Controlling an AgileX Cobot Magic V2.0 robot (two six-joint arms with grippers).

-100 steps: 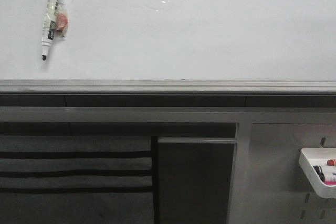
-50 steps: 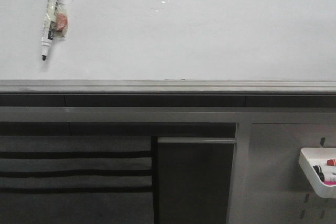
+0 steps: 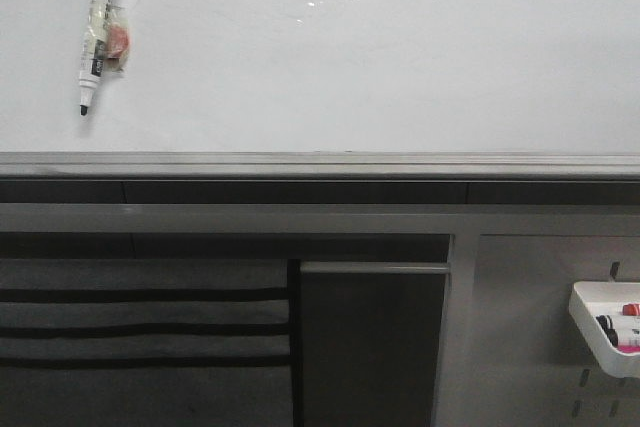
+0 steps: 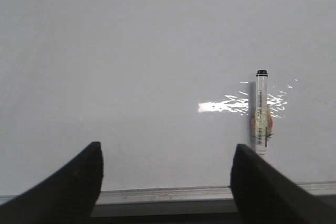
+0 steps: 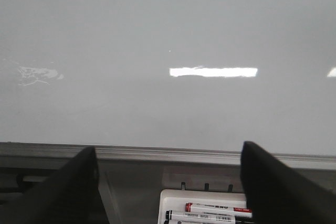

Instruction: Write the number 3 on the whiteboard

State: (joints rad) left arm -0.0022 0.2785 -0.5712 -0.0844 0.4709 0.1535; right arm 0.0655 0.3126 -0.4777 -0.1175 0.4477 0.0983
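Note:
The whiteboard [image 3: 380, 57] fills the upper part of the front view, glossy white and blank; no number 3 shows on it. A grey metal ledge [image 3: 320, 163] runs along its lower edge. A black-tipped marker [image 3: 96, 32] hangs on the board at the upper left, tip down; it also shows in the left wrist view [image 4: 261, 113]. My left gripper [image 4: 165, 182] is open and empty, facing the board [image 4: 131, 77] left of the marker. My right gripper [image 5: 168, 187] is open and empty, facing the board [image 5: 168, 35] above a white tray. Neither gripper shows in the front view.
A white marker tray [image 3: 606, 327] with red and black markers hangs on the grey pegboard panel at the lower right; it also shows in the right wrist view [image 5: 205, 207]. A dark cabinet panel [image 3: 372, 342] and grey slats [image 3: 145, 327] lie below the ledge.

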